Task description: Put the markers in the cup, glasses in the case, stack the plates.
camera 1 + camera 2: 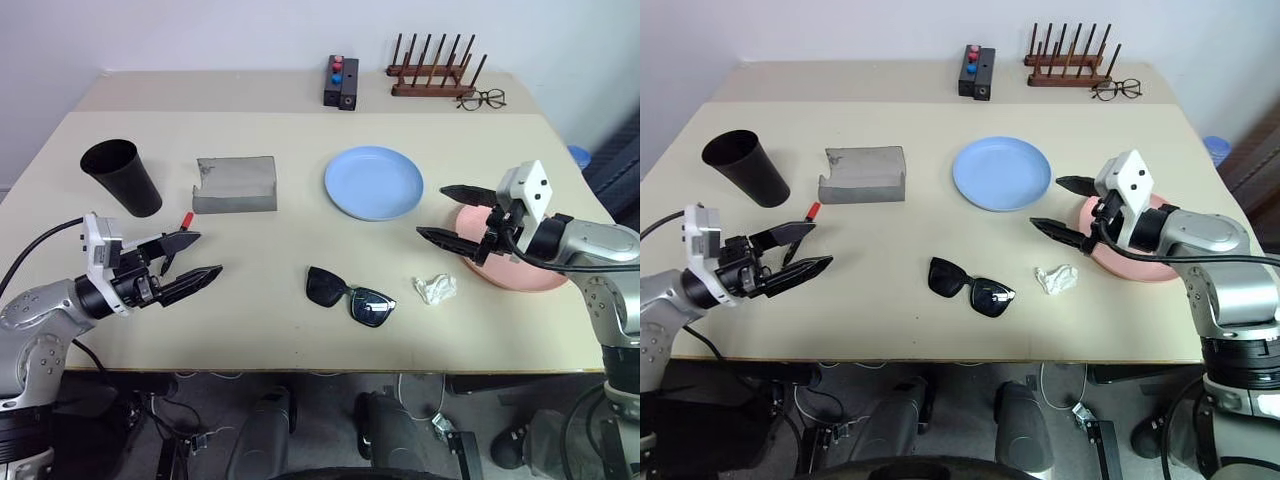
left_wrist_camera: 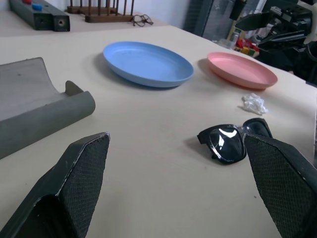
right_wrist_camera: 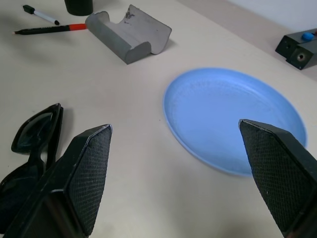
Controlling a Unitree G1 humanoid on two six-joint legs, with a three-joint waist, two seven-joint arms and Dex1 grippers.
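Over the table [image 1: 270,300], as I see it:
- left gripper [image 1: 193,256]: jaws spread wide, holding nothing; sunglasses [image 1: 349,295] ahead.
- right gripper [image 1: 447,215]: jaws spread, empty, pink plate [image 1: 520,275] beneath.

Cup [image 1: 122,176]: I see it tall, matte black, upright, near the counter's left edge.
Marker [image 3: 49,29]: slim, black with a red end, lying flat between cup and case; I spot a second, white-bodied one [image 3: 40,15] beside it.
Case [image 1: 236,183]: grey, open, left of centre.
Glasses [image 1: 350,294]: black sunglasses, folded, near the front edge.
Plates: light blue one [image 1: 373,182] at centre; pink one [image 2: 241,69] by the right edge, apart.
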